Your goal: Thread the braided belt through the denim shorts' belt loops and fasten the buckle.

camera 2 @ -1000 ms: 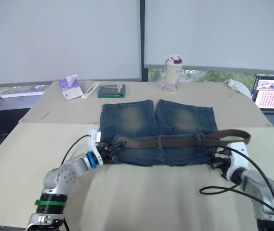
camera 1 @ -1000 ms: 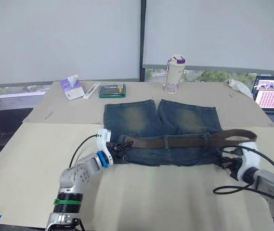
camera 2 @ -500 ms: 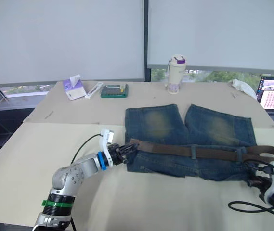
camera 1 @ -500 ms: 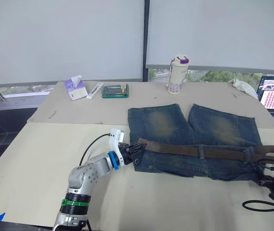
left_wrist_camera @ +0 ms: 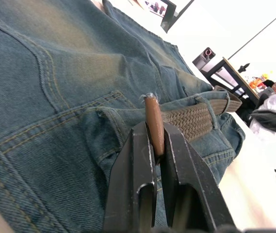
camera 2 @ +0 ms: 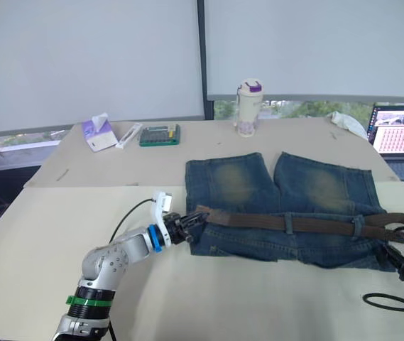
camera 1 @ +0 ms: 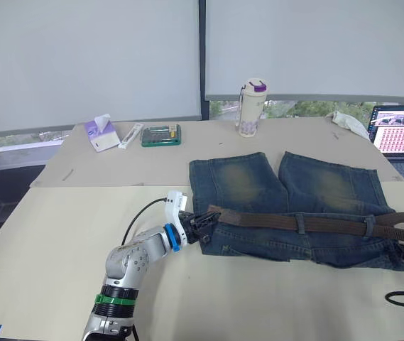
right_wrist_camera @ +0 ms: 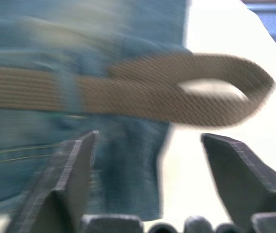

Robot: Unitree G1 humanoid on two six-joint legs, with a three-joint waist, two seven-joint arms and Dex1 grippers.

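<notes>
On the pale beige worktop the dark blue washed denim shorts lie flat, waistband toward us, legs pointing far. We judge the denim soft and limp, apt to bunch and slide if tugged. Across the waistband runs the long dark brown braided belt, already under short denim belt loops, its right end doubled into a loop past the right hip. We expect the braid to be flexible, light and grippy, best taken edge-on near its tip. Our left pincer has its two black fingers closed on the smooth brown tapered tip at the shorts' left hip. Our right pincer hangs wide apart, holding nothing, near the belt's folded right end. We can read no writing anywhere.
</notes>
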